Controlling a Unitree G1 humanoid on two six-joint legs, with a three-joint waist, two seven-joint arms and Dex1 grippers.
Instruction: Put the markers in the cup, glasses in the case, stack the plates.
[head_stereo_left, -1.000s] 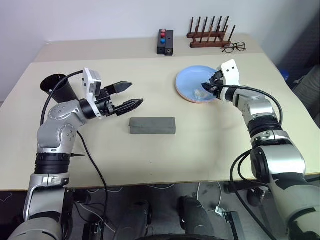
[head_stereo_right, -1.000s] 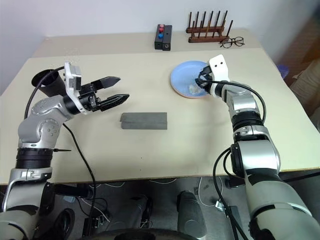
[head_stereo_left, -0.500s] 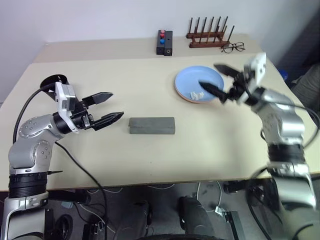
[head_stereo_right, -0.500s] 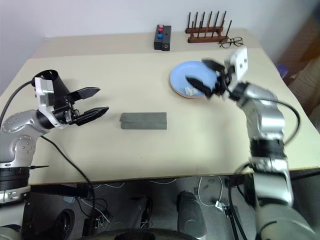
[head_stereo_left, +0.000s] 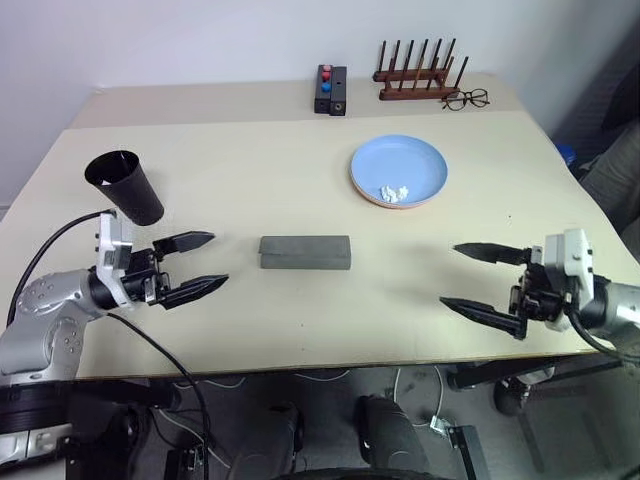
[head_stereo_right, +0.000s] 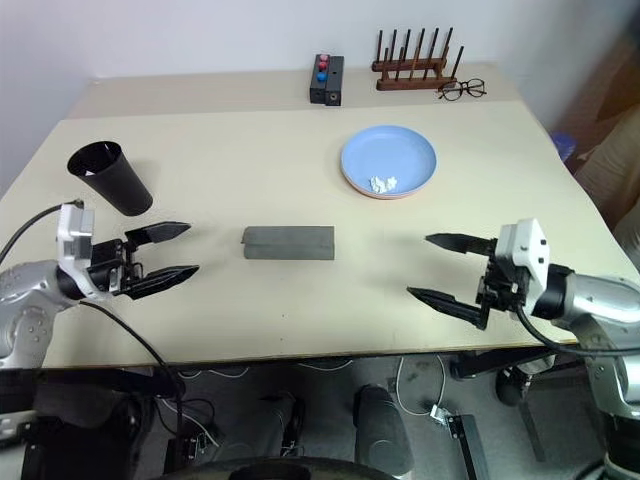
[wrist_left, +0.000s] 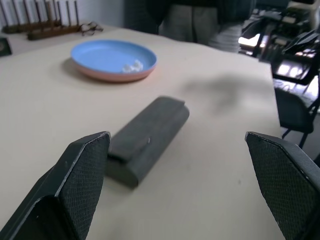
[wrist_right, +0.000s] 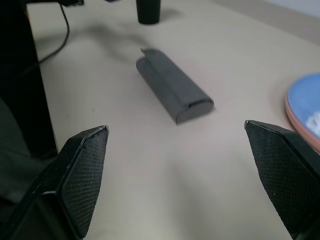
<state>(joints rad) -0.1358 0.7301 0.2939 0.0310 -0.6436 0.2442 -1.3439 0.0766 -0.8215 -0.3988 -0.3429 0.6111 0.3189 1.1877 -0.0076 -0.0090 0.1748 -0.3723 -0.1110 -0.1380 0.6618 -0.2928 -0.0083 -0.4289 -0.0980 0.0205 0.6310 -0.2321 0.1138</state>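
Left hand (head_stereo_left: 190, 265) spread, empty, hovering over worktop (head_stereo_left: 300, 180), left of case (head_stereo_left: 305, 251), pointing toward it. Right hand (head_stereo_left: 485, 280) spread, empty, right of case, well apart from it, near worktop's front edge. Case grey, shut, lying flat mid-worktop. Cup (head_stereo_left: 125, 186) black, upright, left of case and farther back. Plates (head_stereo_left: 398, 170) stacked behind case to its right: blue on top, pink rim beneath, small white scrap (head_stereo_left: 395, 191) on blue. Wire-frame eyeglasses (head_stereo_left: 467, 98), wooden rack (head_stereo_left: 420, 70), black box (head_stereo_left: 331, 88) far behind case, at back edge.
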